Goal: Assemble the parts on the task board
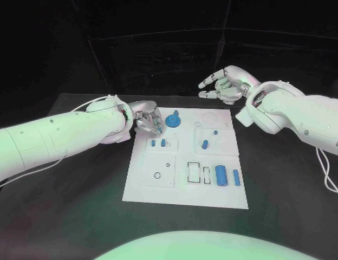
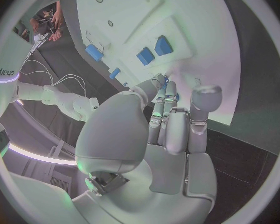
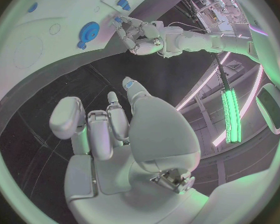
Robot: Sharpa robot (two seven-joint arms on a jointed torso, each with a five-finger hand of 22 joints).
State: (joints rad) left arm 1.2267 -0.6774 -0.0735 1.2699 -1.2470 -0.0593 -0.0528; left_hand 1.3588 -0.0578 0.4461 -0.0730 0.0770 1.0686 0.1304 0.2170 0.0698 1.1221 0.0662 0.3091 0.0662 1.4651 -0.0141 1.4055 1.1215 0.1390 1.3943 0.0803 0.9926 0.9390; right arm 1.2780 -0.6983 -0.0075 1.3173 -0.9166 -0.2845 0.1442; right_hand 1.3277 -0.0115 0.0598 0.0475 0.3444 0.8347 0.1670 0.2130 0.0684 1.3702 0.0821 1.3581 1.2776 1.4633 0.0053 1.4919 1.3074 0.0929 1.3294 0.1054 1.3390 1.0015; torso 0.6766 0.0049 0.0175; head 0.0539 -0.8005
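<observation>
White flat task board (image 1: 186, 189) fills mid-frame; the silver left hand (image 1: 148, 120) pinches a small blue part (image 2: 167, 78) at its upper left corner, seemingly for seating. Right hand (image 1: 225, 85), fingers apart, hovers clear.

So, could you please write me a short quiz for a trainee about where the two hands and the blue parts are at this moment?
1. True or false: the right hand holds the blue toothed wheel.
2. Which hand is at the far left corner of the white task board? A. the left hand B. the right hand C. neither
3. Fill in: the large blue cylinder lies on the half of the board that is ___ the robot (nearer to / farther from).

Key: 1 false: the right hand holds nothing, fingers apart, and the wheel lies on the board. 2 A. 3 nearer to.
</observation>
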